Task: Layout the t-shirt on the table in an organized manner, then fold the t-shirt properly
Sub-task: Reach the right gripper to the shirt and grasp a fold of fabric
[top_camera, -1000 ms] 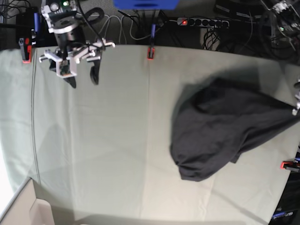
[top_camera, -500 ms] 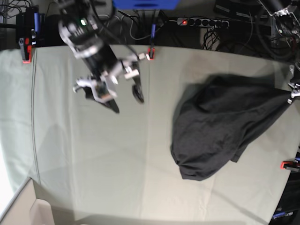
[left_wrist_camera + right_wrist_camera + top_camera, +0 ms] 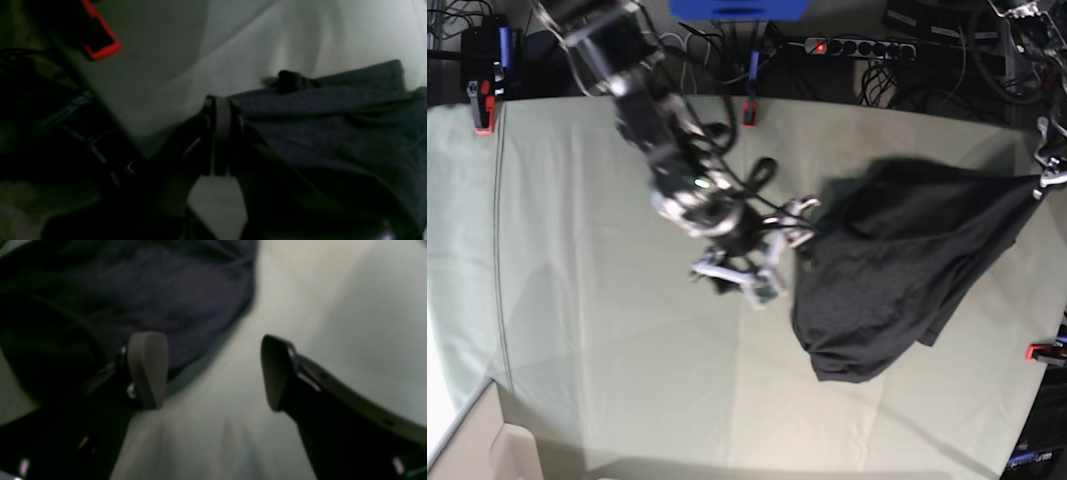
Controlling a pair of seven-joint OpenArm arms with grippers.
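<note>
- T-shirt [image 3: 897,270] lies bunched on the right side of the table [image 3: 607,350], one corner pulled up toward the right edge.
- Left gripper [image 3: 220,140] is pinched tight on the t-shirt's edge.
- Right gripper [image 3: 213,373] has its jaws wide apart with nothing between them, just beside the shirt's left edge.

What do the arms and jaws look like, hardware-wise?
Right arm: black segments, silver-grey wrist joint, loose black cables, white brackets at the right gripper. Its jaws are black with grey pads. Left gripper: dark, with a grey pad.
</note>
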